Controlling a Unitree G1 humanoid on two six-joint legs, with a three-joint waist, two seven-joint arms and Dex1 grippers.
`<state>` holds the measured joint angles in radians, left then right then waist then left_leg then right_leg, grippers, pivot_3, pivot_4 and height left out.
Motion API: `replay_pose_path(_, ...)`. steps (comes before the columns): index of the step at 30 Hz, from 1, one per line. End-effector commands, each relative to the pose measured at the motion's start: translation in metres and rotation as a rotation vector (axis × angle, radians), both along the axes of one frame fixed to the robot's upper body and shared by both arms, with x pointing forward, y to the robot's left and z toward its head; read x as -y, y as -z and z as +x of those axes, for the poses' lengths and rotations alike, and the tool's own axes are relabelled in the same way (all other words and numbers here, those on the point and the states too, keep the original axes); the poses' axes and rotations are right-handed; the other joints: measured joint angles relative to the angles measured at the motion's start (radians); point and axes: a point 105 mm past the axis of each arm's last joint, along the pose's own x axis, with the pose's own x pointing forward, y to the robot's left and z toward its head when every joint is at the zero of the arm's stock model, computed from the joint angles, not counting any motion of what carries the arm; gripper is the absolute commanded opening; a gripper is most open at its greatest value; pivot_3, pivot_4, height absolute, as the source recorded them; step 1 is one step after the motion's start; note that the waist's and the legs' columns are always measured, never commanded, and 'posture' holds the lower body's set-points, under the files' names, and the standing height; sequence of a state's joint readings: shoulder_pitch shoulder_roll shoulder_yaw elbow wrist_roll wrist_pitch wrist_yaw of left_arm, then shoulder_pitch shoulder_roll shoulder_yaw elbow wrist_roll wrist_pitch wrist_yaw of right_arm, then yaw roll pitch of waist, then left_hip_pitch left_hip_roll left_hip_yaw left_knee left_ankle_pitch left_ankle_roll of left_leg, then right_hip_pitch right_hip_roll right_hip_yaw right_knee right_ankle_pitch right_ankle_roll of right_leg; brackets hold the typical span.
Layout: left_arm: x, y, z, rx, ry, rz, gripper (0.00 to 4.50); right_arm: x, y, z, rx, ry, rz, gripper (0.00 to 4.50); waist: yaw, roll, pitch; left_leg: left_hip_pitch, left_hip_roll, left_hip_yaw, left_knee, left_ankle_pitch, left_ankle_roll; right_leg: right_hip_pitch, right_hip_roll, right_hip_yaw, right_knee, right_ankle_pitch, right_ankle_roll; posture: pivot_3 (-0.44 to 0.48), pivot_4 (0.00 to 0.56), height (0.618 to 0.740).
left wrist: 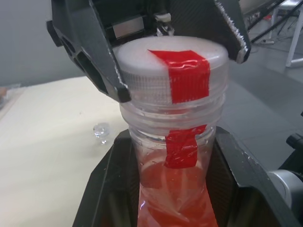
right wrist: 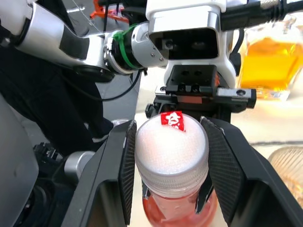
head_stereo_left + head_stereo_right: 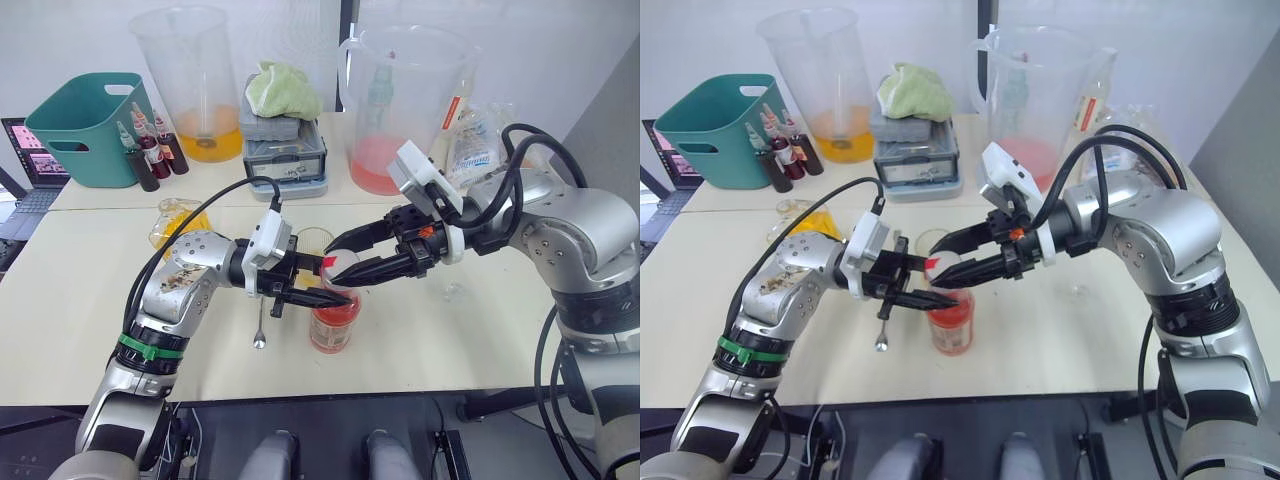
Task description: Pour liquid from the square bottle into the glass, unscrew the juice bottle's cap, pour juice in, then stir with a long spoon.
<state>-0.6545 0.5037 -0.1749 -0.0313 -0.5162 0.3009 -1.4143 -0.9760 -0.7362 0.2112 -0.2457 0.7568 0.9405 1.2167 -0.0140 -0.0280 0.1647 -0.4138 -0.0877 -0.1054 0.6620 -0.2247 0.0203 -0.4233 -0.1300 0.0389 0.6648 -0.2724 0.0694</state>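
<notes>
Cap-unscrewing step: left gripper (image 3: 318,291) clamps the neck of the tall clear plastic juice bottle (image 3: 333,325) w/ pinkish-red juice, while right gripper (image 3: 345,255) pinches its round white red-marked cap (image 1: 171,71) directly above; next likely needs twisting the cap off.

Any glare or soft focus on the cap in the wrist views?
Left wrist view: round white screw cap with red mark is sharp, no glare; the table behind is soft. Right wrist view: the cap top is bright and washed out; the squarish clear glass bottle of yellow-orange liquid behind is blurred.
</notes>
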Motion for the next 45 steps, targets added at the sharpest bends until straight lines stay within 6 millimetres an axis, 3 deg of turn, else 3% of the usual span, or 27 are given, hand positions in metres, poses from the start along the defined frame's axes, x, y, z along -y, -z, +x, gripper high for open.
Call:
replay_pose_path(1,-0.001,0.015,0.001,-0.032,-0.013,0.06,1.45,0.0,-0.015,-0.003,0.109,-0.009,0.04,1.66,0.0,0.0,0.0,0.0,0.0,0.0,0.0,0.0,0.0,0.0,0.0,0.0,0.0,0.0,0.0,0.0,0.15,0.74)
replay_pose_path(8,0.0,0.016,0.001,-0.028,-0.005,0.061,1.45,-0.009,-0.004,-0.006,0.062,-0.119,-0.005,1.66,0.0,0.0,0.0,0.003,0.0,0.0,0.0,0.0,0.0,0.002,0.0,0.0,0.0,0.0,0.0,0.0,0.15,0.74)
replay_pose_path(14,0.002,0.016,0.002,-0.023,0.001,0.058,1.45,-0.016,-0.005,0.013,0.068,-0.152,-0.055,1.66,-0.002,0.0,0.0,0.004,0.0,0.0,0.0,0.0,0.0,0.003,0.0,0.0,0.001,0.0,0.0,0.0,0.15,0.74)
replay_pose_path(21,0.002,0.017,0.001,-0.018,-0.001,0.054,1.45,-0.013,-0.034,0.006,0.108,-0.193,-0.011,1.66,-0.003,0.0,0.0,0.004,0.0,0.0,0.0,0.0,-0.001,0.002,0.0,0.0,0.001,0.0,0.0,0.0,0.15,0.74)
replay_pose_path(39,0.001,0.018,0.0,-0.02,0.001,0.062,1.45,-0.02,-0.038,-0.002,0.129,-0.25,0.011,1.66,-0.002,0.0,0.0,0.003,0.0,0.0,0.0,0.0,-0.001,0.001,0.0,0.0,0.001,0.0,0.0,0.0,0.15,0.74)
replay_pose_path(45,0.0,0.019,-0.001,-0.02,-0.004,0.065,1.45,-0.016,-0.056,-0.002,0.12,-0.209,0.112,1.66,-0.002,0.0,0.0,0.002,0.0,0.0,0.0,0.0,-0.001,0.0,0.0,0.0,0.002,0.0,0.0,0.0,0.15,0.74)
